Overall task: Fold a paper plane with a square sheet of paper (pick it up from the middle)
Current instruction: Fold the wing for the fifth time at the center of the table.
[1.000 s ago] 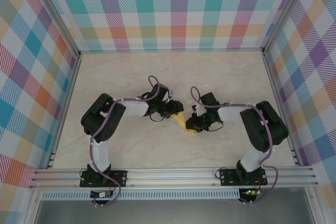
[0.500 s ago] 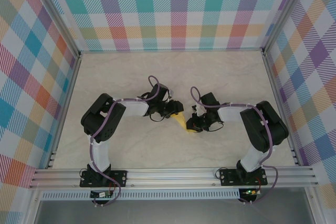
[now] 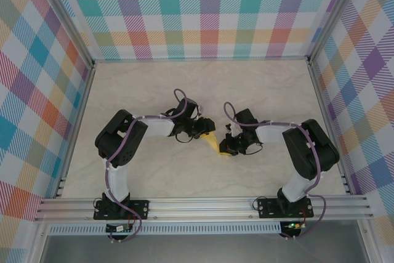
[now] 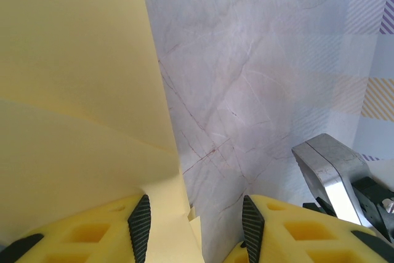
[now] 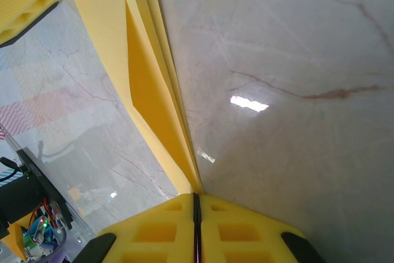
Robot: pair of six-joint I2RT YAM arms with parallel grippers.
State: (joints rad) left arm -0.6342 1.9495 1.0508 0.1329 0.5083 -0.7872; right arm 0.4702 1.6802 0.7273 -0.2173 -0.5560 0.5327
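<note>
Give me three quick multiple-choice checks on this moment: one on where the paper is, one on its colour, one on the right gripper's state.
1. Where is the folded paper?
A) between the left gripper and the right gripper
B) left of both grippers
C) right of both grippers

2. What colour is the folded paper?
A) white
B) yellow
C) blue

3. How is the right gripper?
A) wide open
B) shut on nothing
C) shut on the folded paper's end

Answers:
1 A, the top view shows it lying between the two grippers.
2 B, it is plain yellow in all views.
3 C, the right wrist view shows its layers running into closed jaws.
</note>
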